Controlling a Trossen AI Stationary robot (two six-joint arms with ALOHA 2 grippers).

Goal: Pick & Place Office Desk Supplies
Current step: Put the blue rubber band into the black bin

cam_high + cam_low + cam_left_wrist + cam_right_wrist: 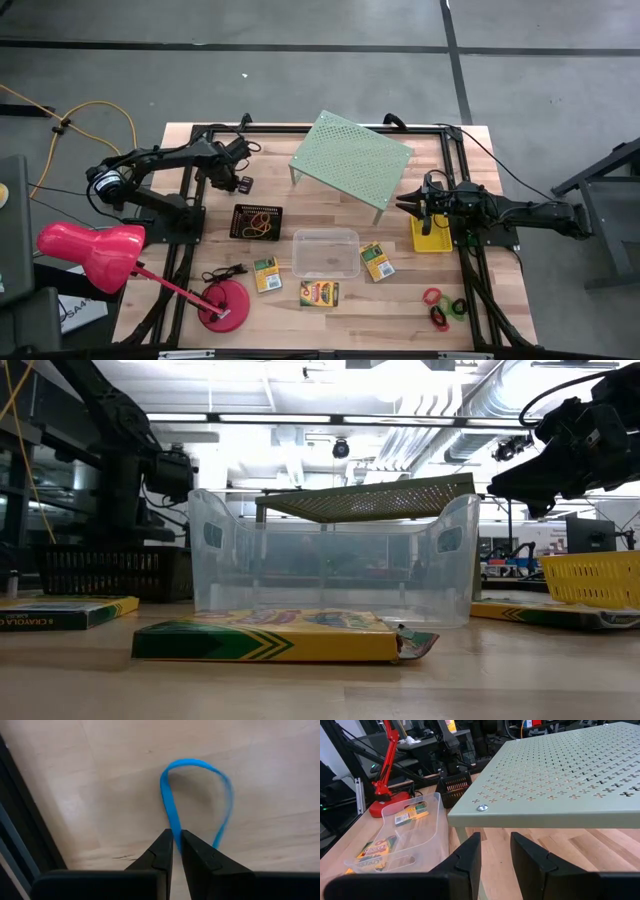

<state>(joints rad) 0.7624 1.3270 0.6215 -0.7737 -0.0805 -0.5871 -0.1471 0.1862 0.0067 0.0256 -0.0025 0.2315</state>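
the left gripper (176,842) is pinching a blue rubber band (172,795) in nearly closed jaws, above the table (125,765) near the black mesh tray (257,221). the thin band is risking slipping free. the right gripper (495,852) is hovering, jaws parted and empty, over the yellow basket (431,240).

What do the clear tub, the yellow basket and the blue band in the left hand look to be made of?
Clear tub: probably glossy see-through plastic, since the shelf shows through its walls. Yellow basket: likely moulded plastic with slotted walls. Blue band: looks like thin matte rubber, pinched by the left hand and holding a limp loop.
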